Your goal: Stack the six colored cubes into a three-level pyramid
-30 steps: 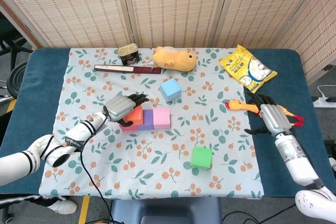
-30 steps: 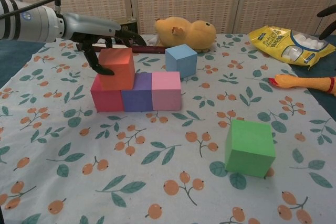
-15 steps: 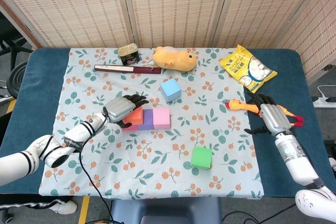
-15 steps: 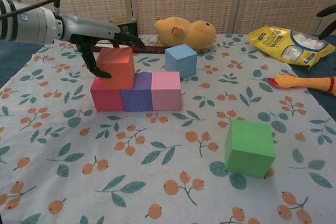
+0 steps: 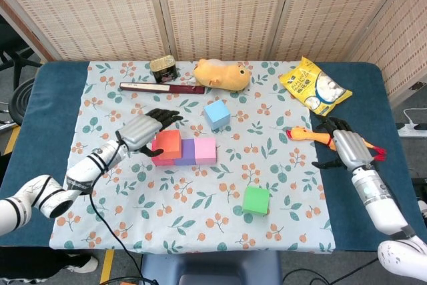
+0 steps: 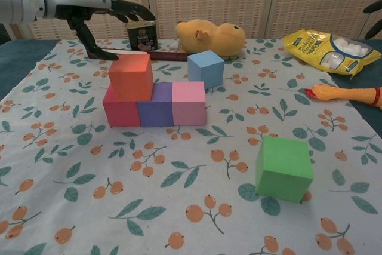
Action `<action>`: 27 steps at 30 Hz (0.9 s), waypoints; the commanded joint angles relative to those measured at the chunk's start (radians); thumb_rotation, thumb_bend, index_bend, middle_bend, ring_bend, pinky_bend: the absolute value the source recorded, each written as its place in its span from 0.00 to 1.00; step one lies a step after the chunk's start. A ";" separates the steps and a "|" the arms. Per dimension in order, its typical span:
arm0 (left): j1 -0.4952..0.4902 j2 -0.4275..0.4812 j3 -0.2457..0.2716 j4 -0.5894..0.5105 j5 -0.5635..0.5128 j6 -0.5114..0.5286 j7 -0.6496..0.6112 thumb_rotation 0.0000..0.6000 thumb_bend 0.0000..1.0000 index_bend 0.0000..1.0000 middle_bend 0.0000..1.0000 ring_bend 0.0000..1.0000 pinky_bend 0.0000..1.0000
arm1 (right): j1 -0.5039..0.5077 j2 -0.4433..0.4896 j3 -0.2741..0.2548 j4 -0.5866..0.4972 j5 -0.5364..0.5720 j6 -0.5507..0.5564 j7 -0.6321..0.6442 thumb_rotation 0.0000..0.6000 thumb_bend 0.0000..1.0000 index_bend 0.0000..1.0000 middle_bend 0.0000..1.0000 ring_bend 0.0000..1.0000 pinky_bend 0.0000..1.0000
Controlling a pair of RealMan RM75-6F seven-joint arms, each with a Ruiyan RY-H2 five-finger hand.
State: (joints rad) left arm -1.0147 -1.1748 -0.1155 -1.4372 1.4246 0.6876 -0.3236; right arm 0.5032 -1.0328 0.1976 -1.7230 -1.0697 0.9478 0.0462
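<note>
Chest view: one orange cube (image 6: pixel 131 76) sits on the bottom row, and the left hand (image 6: pixel 101 5) hangs above it with fingers spread, holding nothing.

Red cube (image 6: pixel 121 111), purple cube (image 6: pixel 156 111) and pink cube (image 6: pixel 188 103) touch side by side, so they make a flat base for the next level. The orange one rests over the red and purple, a bit to the left. The blue cube (image 6: pixel 206 68) waits just behind; the green cube (image 6: pixel 285 168) sits well apart in front. All look smooth with square edges. The right hand (image 5: pixel 343 143) hangs open above the blue table edge (image 5: pixel 390 98), fingers apart.
</note>
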 commanded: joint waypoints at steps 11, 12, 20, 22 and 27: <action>0.238 0.072 -0.008 -0.021 -0.179 0.258 0.149 1.00 0.30 0.00 0.00 0.00 0.13 | 0.174 -0.038 0.059 0.143 -0.127 -0.222 0.117 1.00 0.00 0.00 0.21 0.00 0.07; 0.251 0.073 -0.005 -0.029 -0.185 0.273 0.169 1.00 0.30 0.00 0.00 0.00 0.13 | 0.199 -0.049 0.064 0.160 -0.136 -0.249 0.122 1.00 0.00 0.00 0.20 0.00 0.07; 0.320 0.106 0.014 -0.108 -0.200 0.322 0.262 1.00 0.30 0.00 0.00 0.00 0.14 | 0.488 -0.239 0.118 0.458 -0.167 -0.517 0.145 1.00 0.00 0.00 0.16 0.00 0.07; 0.331 0.119 0.016 -0.128 -0.197 0.331 0.277 1.00 0.30 0.00 0.00 0.00 0.14 | 0.549 -0.287 0.118 0.540 -0.176 -0.576 0.144 1.00 0.00 0.00 0.14 0.00 0.07; 0.361 0.151 0.017 -0.175 -0.192 0.350 0.296 1.00 0.30 0.00 0.00 0.00 0.14 | 0.694 -0.431 0.104 0.778 -0.230 -0.702 0.153 1.00 0.00 0.00 0.11 0.00 0.07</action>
State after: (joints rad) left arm -0.6600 -1.0313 -0.0995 -1.6043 1.2310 1.0333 -0.0322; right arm 1.0819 -1.3496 0.3022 -1.0944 -1.2538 0.3500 0.1884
